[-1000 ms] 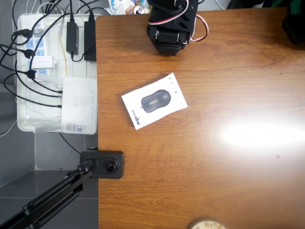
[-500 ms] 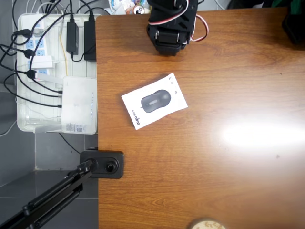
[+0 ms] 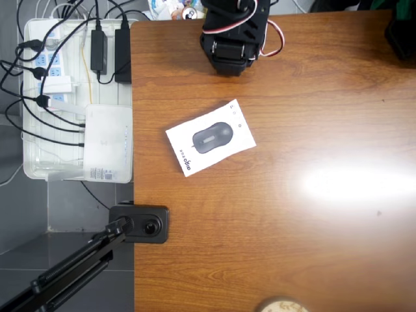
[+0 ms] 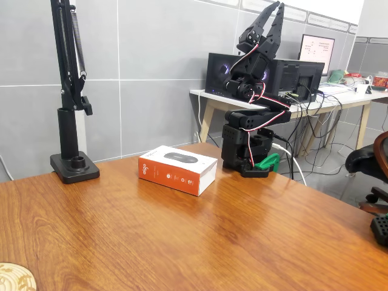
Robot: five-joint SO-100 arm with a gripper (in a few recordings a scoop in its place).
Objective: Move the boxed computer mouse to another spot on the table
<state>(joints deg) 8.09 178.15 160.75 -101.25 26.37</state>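
Boxed computer mouse (image 4: 177, 169) lies flat on the tabletop (image 4: 200, 242), mouse picture up, orange side facing the fixed camera, turned at an angle near the arm's base (image 4: 245, 148). Nothing touches it. Up high, the pincer (image 4: 271, 18) points at the ceiling, fingers slightly spread and empty, well apart from the box. The arm looks folded back, so the reach down is yet to come.

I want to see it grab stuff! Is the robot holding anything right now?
No, nothing is held. The gripper points up in the air, empty, and the boxed computer mouse lies on the table.
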